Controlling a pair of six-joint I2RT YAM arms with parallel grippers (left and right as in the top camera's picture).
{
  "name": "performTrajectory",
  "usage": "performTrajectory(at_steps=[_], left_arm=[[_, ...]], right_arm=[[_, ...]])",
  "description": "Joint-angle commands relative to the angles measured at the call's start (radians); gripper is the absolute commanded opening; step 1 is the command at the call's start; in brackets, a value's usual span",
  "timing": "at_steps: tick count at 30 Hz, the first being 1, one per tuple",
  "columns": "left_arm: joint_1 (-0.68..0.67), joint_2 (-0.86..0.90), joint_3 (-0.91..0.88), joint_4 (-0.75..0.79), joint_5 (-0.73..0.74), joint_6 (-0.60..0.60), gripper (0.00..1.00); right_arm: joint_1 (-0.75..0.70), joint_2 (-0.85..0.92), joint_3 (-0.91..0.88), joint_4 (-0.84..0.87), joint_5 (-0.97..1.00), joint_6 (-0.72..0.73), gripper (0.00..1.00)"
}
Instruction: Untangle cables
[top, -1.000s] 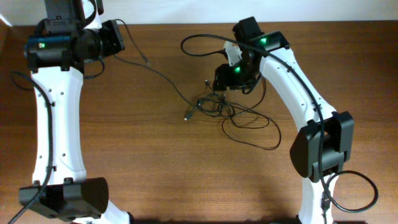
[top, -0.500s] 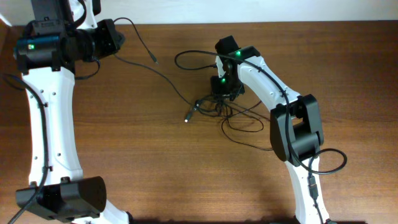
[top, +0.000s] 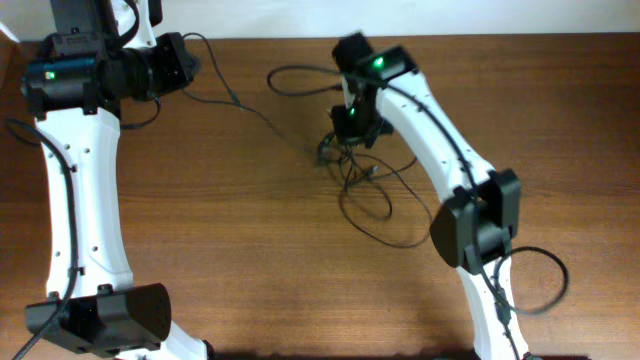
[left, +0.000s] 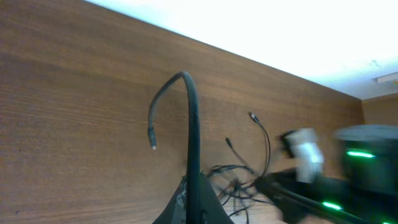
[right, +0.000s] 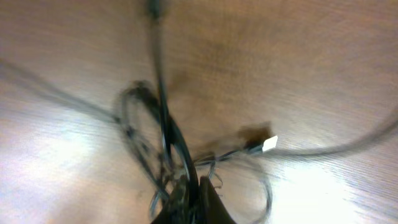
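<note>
Cables (top: 372, 198): thin black cords, bunched in a knot (top: 345, 150) toward the far middle of the tabletop (top: 230, 240). Slack loops trailing nearward from it, one strand running off left across the wood.

Left gripper (left: 191, 208): closed tight on one cord near its end. Short free tail arching up and over, small plug (left: 151, 142) hanging clear of the wood. Well apart from the knot.

Right gripper (right: 189, 198): pinched closed low over the knot, several strands apparently caught between the fingers. Exact count impossible to tell, wrist view blurred. Bright metal plug (right: 268, 144) lying just beside, on the wood.

Hazards, as judged:
- Knot cinched tighter instead of loosened. Cause: opposed pull from two closed grips on strands crossing inside the bundle.
- Whole bundle dragged or lifted as one lump. Cause: more than one cord in the right-hand pinch.
- Slip of the thin cord out of the left grip. Cause: smooth jacket, hold close to the end, sideways tension.
- Snag of a plug in a loop. Cause: plug ends lying among the slack coils.
- Strain on a plug joint under a sharp tug.

Surface: brown wood-grain tabletop, smooth, soft glare patches, probably low friction for sliding cords.

Room: plain white wall (left: 261, 31) behind the far edge, even lighting, nothing else legible.
</note>
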Motion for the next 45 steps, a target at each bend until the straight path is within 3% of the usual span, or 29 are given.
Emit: performTrajectory(at_steps=[1, 3, 6, 8, 9, 13, 18, 21, 23, 26, 27, 30, 31, 33, 34, 35, 36, 40, 41, 43, 44, 45], left_arm=[[-0.006, 0.006, -0.021, -0.013, -0.003, 0.020, 0.09], [-0.031, 0.007, -0.063, -0.003, 0.062, 0.109, 0.27], [-0.121, 0.021, -0.072, 0.022, 0.192, 0.280, 0.54], [-0.189, 0.048, -0.072, 0.055, 0.291, 0.354, 0.76], [-0.224, 0.074, -0.072, 0.080, 0.344, 0.361, 0.82], [-0.299, 0.200, -0.072, 0.147, 0.527, 0.328, 0.82], [-0.369, 0.237, -0.072, 0.396, 0.583, 0.087, 0.89], [-0.453, 0.282, -0.072, 0.397, 0.579, 0.085, 0.83], [-0.461, 0.330, -0.072, 0.391, 0.523, 0.050, 0.73], [-0.456, 0.362, -0.072, 0.393, 0.436, 0.014, 0.74], [-0.457, 0.363, -0.072, 0.390, 0.391, 0.011, 0.74], [-0.449, 0.363, -0.072, 0.298, 0.051, 0.011, 0.73], [-0.436, 0.363, -0.072, 0.274, 0.019, 0.012, 0.70], [-0.414, 0.363, -0.072, 0.261, 0.016, 0.013, 0.51], [-0.398, 0.363, -0.072, 0.256, -0.006, 0.016, 0.37], [-0.370, 0.363, -0.072, 0.245, -0.016, 0.019, 0.10], [-0.351, 0.363, -0.071, 0.240, -0.015, 0.019, 0.00], [-0.312, 0.352, -0.048, 0.236, 0.293, 0.149, 0.00], [-0.312, 0.342, -0.040, 0.232, 0.324, 0.155, 0.00], [-0.312, 0.298, -0.039, 0.233, 0.405, 0.162, 0.00], [-0.312, 0.266, -0.039, 0.233, 0.492, 0.161, 0.00], [-0.312, 0.245, -0.039, 0.232, 0.542, 0.154, 0.00]], right_arm=[[0.004, -0.112, 0.221, -0.097, -0.033, -0.064, 0.04], [0.004, -0.120, 0.378, -0.164, -0.094, -0.084, 0.04], [-0.021, -0.120, 0.473, -0.225, -0.286, -0.127, 0.04], [-0.058, -0.120, 0.518, -0.267, -0.361, -0.149, 0.04], [-0.076, -0.120, 0.534, -0.282, -0.382, -0.167, 0.04], [-0.114, -0.129, 0.533, -0.281, -0.388, -0.167, 0.04], [-0.114, -0.129, 0.533, -0.281, -0.388, -0.167, 0.04], [-0.114, -0.129, 0.533, -0.281, -0.385, -0.171, 0.04], [-0.114, -0.131, 0.533, -0.281, -0.385, -0.171, 0.04], [-0.114, -0.175, 0.534, -0.278, -0.418, -0.171, 0.04], [-0.124, -0.207, 0.534, -0.280, -0.419, -0.171, 0.04], [-0.240, -0.325, 0.533, -0.281, -0.421, -0.166, 0.04], [-0.285, -0.337, 0.533, -0.282, -0.420, -0.159, 0.04], [-0.349, -0.337, 0.526, -0.282, -0.421, -0.138, 0.04], [-0.380, -0.337, 0.526, -0.282, -0.409, -0.138, 0.04], [-0.410, -0.337, 0.525, -0.282, -0.401, -0.132, 0.04], [-0.414, -0.336, 0.523, -0.282, -0.394, -0.132, 0.04], [-0.405, -0.335, 0.335, -0.281, -0.362, -0.136, 0.05], [-0.398, -0.335, 0.290, -0.277, -0.367, -0.146, 0.11], [-0.357, -0.335, 0.248, -0.263, -0.428, -0.262, 0.32], [-0.307, -0.332, 0.246, -0.251, -0.417, -0.314, 0.58], [-0.266, -0.326, 0.246, -0.226, -0.392, -0.320, 0.70]])
